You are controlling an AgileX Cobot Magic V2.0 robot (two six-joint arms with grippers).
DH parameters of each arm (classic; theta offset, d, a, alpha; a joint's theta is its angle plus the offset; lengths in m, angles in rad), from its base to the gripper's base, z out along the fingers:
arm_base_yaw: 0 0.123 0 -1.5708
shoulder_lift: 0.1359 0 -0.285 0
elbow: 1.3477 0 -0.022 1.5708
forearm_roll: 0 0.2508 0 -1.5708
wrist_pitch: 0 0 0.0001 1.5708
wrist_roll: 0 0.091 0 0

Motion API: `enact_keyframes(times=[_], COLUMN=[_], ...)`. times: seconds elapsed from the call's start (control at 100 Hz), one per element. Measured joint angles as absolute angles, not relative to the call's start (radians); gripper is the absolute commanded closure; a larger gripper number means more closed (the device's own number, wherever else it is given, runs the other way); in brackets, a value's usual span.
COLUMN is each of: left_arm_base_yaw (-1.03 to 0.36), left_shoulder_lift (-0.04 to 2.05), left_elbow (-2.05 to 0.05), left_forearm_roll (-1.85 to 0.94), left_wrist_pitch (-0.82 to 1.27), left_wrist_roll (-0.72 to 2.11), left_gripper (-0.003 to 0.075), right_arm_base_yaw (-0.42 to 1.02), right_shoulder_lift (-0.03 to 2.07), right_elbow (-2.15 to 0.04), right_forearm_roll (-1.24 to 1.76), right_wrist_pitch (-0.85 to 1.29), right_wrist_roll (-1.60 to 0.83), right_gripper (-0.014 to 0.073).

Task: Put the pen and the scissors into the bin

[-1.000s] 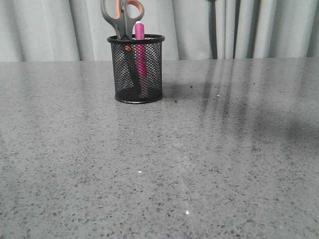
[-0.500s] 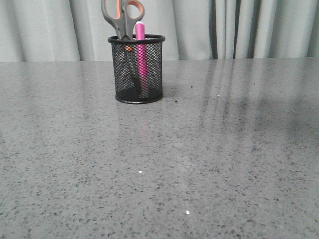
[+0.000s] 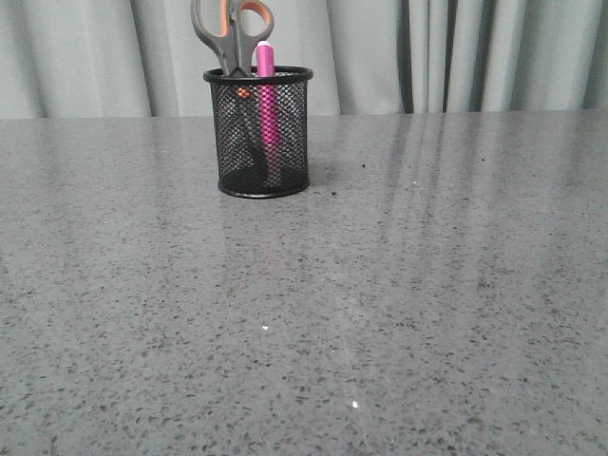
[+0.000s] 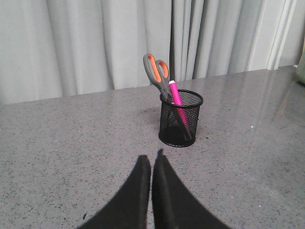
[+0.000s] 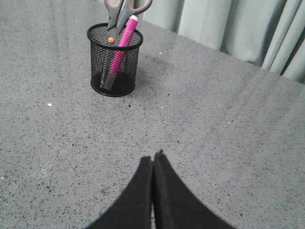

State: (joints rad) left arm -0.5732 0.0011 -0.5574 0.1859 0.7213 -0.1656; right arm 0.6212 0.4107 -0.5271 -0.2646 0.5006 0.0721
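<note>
Scissors (image 3: 232, 33) handles cropped above bin (image 3: 259, 133).

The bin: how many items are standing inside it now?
2. The scissors stand blades down in the bin, handles above the rim, on its left side in the front view. The pen stands right beside them. The mesh shows nothing else.

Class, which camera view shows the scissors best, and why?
The left wrist view: the scissors show both handle loops whole above the bin. The front and right wrist views cut the handles off at the frame edge.
</note>
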Motion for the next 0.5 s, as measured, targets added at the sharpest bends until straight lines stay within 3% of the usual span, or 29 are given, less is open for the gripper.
enact_keyframes(times=[0.5], left_arm_base_yaw=[-0.573], left_shoulder_lift=[0.001], left_elbow=[-0.557], left_forearm_roll=[0.186], left_wrist_pitch=[0.721], left_wrist_roll=[-0.166], left_gripper=[0.0739], right_arm_base_yaw=[0.621], right_shoulder_lift=[0.347], right_elbow=[-0.518], right_forearm_roll=[-0.265], right_wrist_pitch=[0.510], right_wrist_roll=[0.072], right_gripper=[0.0662])
